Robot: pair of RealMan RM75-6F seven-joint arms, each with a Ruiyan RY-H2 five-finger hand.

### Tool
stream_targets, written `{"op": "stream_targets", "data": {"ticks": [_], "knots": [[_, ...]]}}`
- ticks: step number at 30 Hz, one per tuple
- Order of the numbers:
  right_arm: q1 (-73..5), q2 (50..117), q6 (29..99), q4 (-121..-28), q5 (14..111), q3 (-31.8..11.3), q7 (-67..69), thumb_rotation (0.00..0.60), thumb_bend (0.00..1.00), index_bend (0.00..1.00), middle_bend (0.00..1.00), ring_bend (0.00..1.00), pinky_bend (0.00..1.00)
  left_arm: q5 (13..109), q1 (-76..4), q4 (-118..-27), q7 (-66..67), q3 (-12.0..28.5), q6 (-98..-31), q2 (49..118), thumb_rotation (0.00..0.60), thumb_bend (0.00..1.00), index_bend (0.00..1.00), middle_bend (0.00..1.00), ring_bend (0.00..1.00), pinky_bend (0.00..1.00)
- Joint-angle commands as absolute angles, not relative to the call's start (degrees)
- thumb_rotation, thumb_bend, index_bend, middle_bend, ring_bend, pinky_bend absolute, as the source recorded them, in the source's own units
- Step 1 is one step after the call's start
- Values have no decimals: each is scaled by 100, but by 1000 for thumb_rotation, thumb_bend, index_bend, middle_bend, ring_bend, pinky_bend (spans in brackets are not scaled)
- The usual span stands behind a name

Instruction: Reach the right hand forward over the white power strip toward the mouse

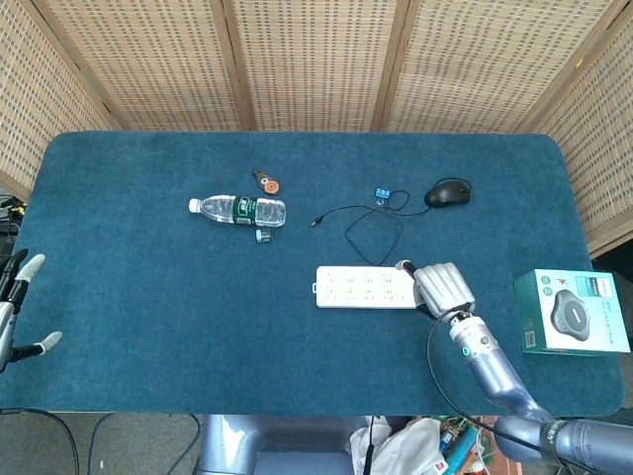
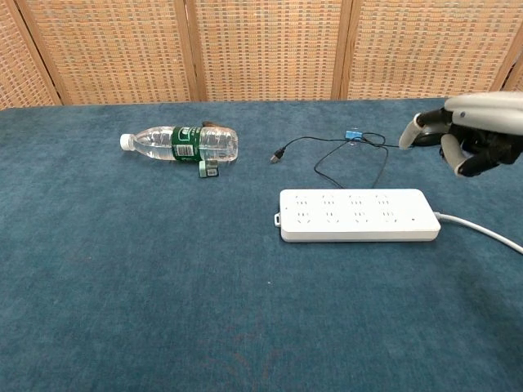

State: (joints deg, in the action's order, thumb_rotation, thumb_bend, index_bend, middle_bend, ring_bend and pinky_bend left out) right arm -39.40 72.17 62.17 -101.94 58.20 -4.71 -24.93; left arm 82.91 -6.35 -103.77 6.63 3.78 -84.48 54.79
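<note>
My right hand (image 2: 470, 135) above strip's (image 2: 356, 216) right end, fingers curled nearly shut, empty; mouse (image 1: 448, 193) beyond, toward table's far edge.

You get bright, even light in both views, with nothing blown out and no hard glare. Shadows are soft and short: a faint one hugs the near edge of the white power strip (image 2: 357, 216), and the bottle (image 2: 181, 144) shows only mild highlights. The blue cloth (image 1: 148, 297) reads sharply from the head camera. In the chest view your right hand (image 2: 470, 135) looks slightly soft at the frame edge, possibly motion blur. Straight lines of the wicker screen (image 1: 316, 59) bend little.
</note>
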Motion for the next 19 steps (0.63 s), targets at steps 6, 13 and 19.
{"op": "stream_targets", "data": {"ticks": [6, 13, 19], "knots": [[-2333, 6638, 8277, -9819, 8142, 244, -954, 600, 0, 121, 175, 221, 368, 8421, -509, -10124, 466, 277, -8578, 5561, 600, 0, 0, 0, 0, 0], [-1482, 6650, 9025, -9442, 8532, 589, -1013, 600, 0, 0, 0, 0, 0, 8569, -446, -9968, 366, 244, -8707, 5641, 600, 0, 0, 0, 0, 0], [-1140, 6802, 9288, -9183, 8628, 532, -1007, 600, 0, 0, 0, 0, 0, 8627, -401, -9910, 322, 204, -8743, 5654, 600, 0, 0, 0, 0, 0]]}}
